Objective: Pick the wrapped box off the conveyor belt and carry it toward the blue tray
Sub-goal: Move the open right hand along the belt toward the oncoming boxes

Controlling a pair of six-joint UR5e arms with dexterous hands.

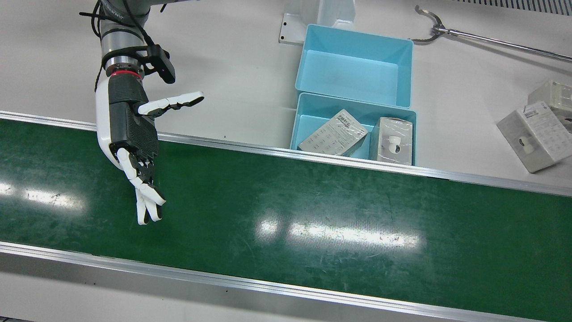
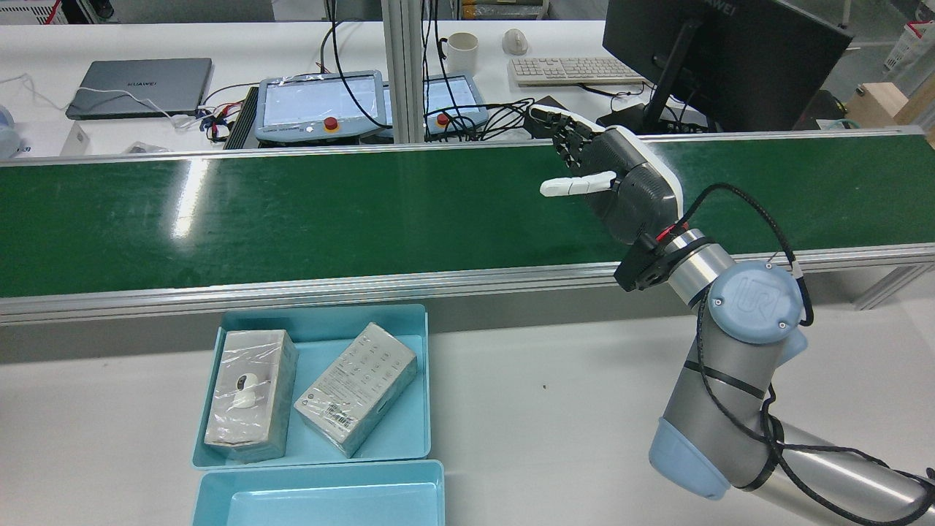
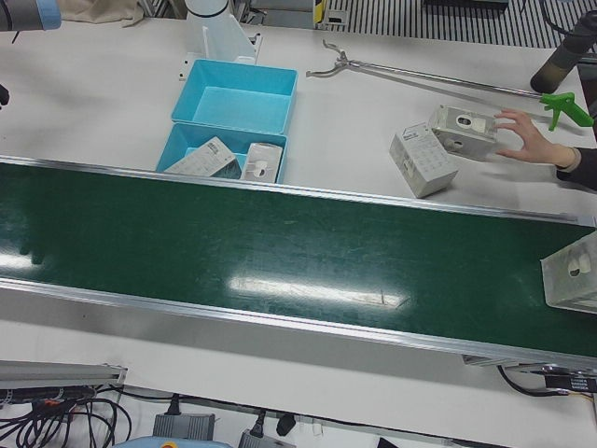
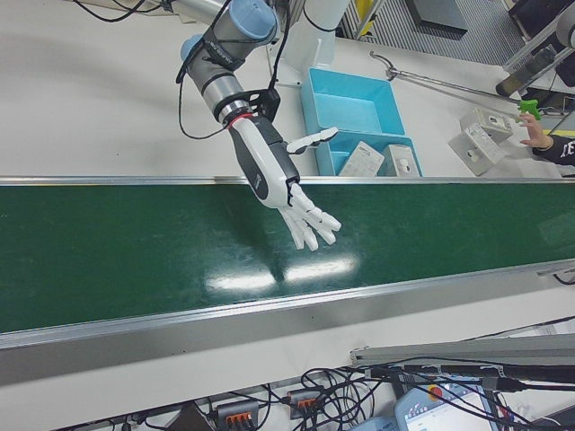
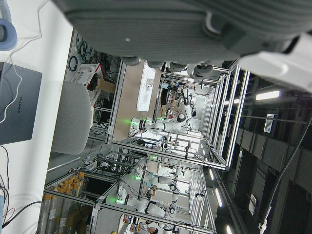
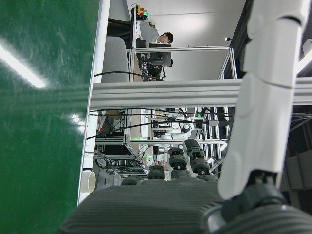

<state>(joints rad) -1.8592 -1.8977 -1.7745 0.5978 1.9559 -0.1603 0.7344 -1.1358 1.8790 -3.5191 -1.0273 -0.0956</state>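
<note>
The conveyor belt (image 1: 313,214) is running bare beneath the right hand (image 1: 132,134). In the left-front view, one wrapped box (image 3: 571,273) is sitting on the belt at its far end, partly cut off by the view's edge and well apart from the arm. By judgement this is the box to be picked; the task is therefore at the waiting or approach step, with nothing yet grasped.

The right hand is hovering over the belt with palm exposed, fingers (image 1: 147,203) spread and extended and the thumb held out to the side; it is holding nothing. The left hand (image 5: 185,29) is appearing only in its own camera, very close: it is open and empty.

The next move is calling for the box to come within reach, then a descent with the fingers closing across its sides. The plastic wrap is looking glossy, so slippage is a probable risk.

Beyond the belt's rail, the nearer blue tray (image 1: 308,123) is holding two wrapped boxes side by side, one lying askew. The farther blue tray (image 1: 353,76), touching it, is standing empty. Further out, a person's hand (image 3: 527,138) is handling spare boxes (image 3: 438,149) on the table, beside a reaching tool (image 3: 420,77).
</note>
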